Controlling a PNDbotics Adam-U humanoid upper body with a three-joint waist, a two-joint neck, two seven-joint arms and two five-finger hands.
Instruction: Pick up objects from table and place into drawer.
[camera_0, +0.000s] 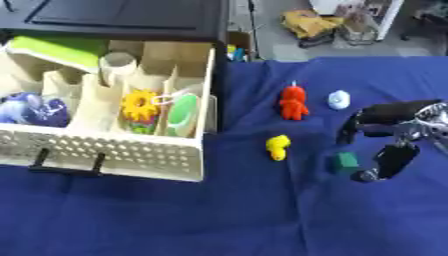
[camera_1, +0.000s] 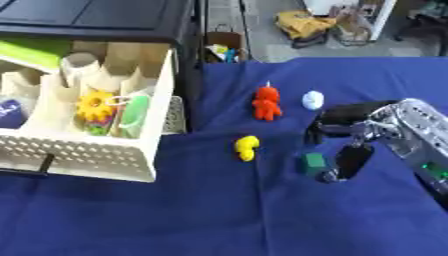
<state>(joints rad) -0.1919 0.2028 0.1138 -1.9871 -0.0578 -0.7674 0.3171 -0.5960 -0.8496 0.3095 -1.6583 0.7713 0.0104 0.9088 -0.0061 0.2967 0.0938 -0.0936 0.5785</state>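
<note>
A small green cube (camera_0: 346, 161) lies on the blue cloth just left of my right hand (camera_1: 354, 152), whose fingers hang down spread and relaxed beside the cube without holding it. A yellow toy (camera_0: 277, 147) lies left of the cube. A red figure (camera_0: 293, 102) and a small white object (camera_0: 339, 99) sit farther back. The open cream drawer (camera_0: 157, 152) at the left holds a yellow gear-shaped toy (camera_0: 139, 105), a green item (camera_0: 182, 116), a blue-purple object (camera_0: 31, 109) and a pale cup (camera_0: 118, 64). My left hand shows in neither view.
The drawer pulls out of a black cabinet (camera_0: 122, 17) at the upper left. A blue cloth (camera_0: 262, 215) covers the table, with bare cloth across the front. Beyond the far edge lie floor clutter and a yellow bundle (camera_0: 308, 22).
</note>
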